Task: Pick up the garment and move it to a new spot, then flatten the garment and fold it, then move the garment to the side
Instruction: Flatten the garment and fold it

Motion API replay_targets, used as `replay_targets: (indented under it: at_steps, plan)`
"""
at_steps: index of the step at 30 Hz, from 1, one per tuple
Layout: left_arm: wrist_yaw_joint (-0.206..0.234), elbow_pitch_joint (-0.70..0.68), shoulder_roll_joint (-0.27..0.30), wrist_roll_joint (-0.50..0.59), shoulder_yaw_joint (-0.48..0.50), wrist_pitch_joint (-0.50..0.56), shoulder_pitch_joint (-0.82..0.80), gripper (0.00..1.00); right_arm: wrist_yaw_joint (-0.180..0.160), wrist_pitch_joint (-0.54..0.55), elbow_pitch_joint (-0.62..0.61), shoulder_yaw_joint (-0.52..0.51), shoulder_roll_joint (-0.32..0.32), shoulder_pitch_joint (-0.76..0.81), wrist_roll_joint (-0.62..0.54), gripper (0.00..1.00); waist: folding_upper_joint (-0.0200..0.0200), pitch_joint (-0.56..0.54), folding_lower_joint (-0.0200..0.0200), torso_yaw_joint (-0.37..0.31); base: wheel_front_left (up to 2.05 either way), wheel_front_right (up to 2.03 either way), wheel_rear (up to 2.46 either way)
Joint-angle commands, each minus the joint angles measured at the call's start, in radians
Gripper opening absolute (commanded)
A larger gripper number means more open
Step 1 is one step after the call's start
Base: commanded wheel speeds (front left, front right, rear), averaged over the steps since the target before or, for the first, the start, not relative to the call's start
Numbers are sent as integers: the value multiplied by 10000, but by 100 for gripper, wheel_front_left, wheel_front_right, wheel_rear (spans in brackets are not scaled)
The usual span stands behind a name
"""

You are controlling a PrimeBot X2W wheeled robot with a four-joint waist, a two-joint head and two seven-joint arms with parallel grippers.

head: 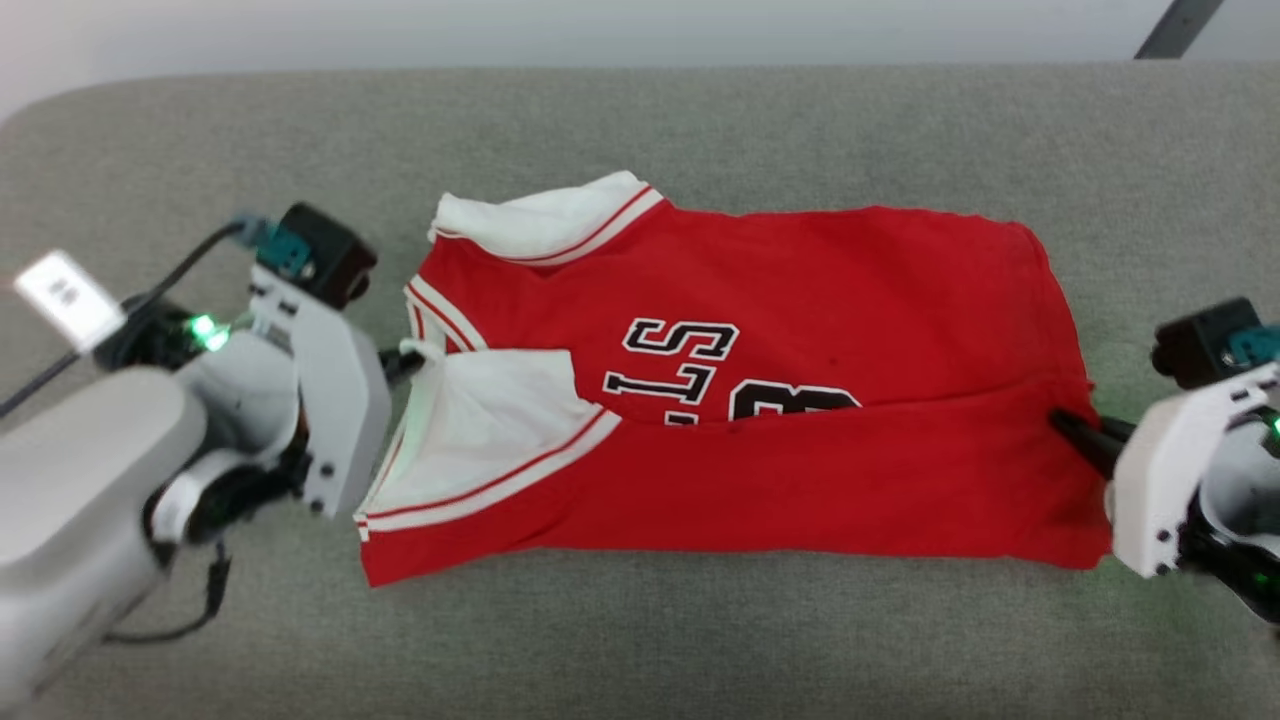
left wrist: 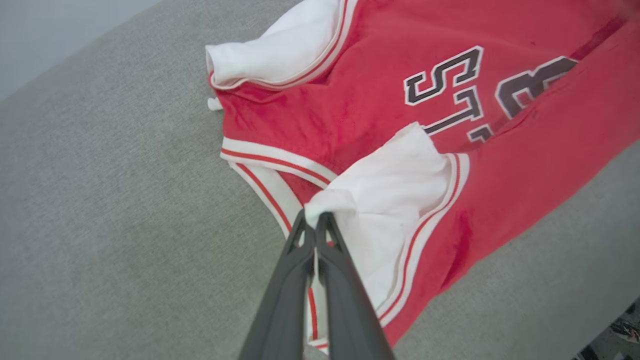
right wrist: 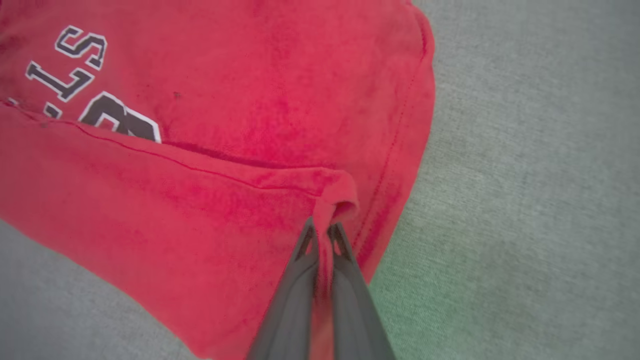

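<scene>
Showing "LS" and perhaps "3", garment (head: 800, 300) lies folded.

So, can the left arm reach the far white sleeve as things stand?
Probably not yet: the left gripper is shut on the near sleeve of the garment. The far sleeve lies close by, uncovered, so after releasing, likely yes.

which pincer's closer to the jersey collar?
Left. The left pincer pinches the white sleeve beside the collar; right pincer pinches the hem at the jersey's opposite end.
</scene>
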Motion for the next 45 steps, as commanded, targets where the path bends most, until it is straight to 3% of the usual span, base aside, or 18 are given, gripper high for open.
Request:
replay_targets:
  at_steps: [1,6,11,12,14,15,16,24,31,38,45]
  plan:
    - [-167,418,-199,95,-32,31,-160,0,-16,-87,227,121,119,-224,-84,0,0,150,0,-122,0,0,0]
    - [-1035,2687,-1331,44,-304,219,-516,0,-16,-452,1484,737,545,-1058,-192,0,0,338,0,-237,0,0,0]
    - [-1536,4452,-2179,-155,-497,422,-594,0,-17,-743,2385,1430,732,-1608,53,3,0,413,0,-279,0,0,0]
    - [-1579,4784,-2303,-269,-508,512,-575,13,-17,-807,2494,1550,753,-1689,112,20,0,413,0,-286,0,0,0]
    - [-1642,5329,-2549,-379,-490,635,-585,50,-17,-894,2693,1772,727,-1825,254,47,0,394,0,-291,0,0,0]
    - [-1638,5584,-2650,-480,-434,628,-598,90,-17,-914,2754,1848,701,-1884,313,89,0,376,0,-290,0,0,0]
    - [-1623,5791,-2745,-566,-386,655,-616,100,-17,-962,2790,1908,656,-1915,386,100,0,351,0,-285,0,0,0]
    - [-1607,6164,-2752,-678,-219,718,-953,100,-17,-1982,2521,1613,171,-1750,678,100,0,18,0,-106,0,0,0]
    - [-918,5320,-2326,-990,-95,1269,-786,100,-17,-3290,1798,461,35,-898,182,100,0,-349,0,164,0,0,0]
    - [-58,3669,-1713,-1589,75,1772,-215,100,-17,-4348,884,-1203,692,196,-793,100,0,-598,0,223,0,0,0]
    - [943,2383,-1176,-2267,32,2538,545,100,-17,-4272,-89,-2404,1579,1306,-1574,100,0,-702,0,121,0,0,0]
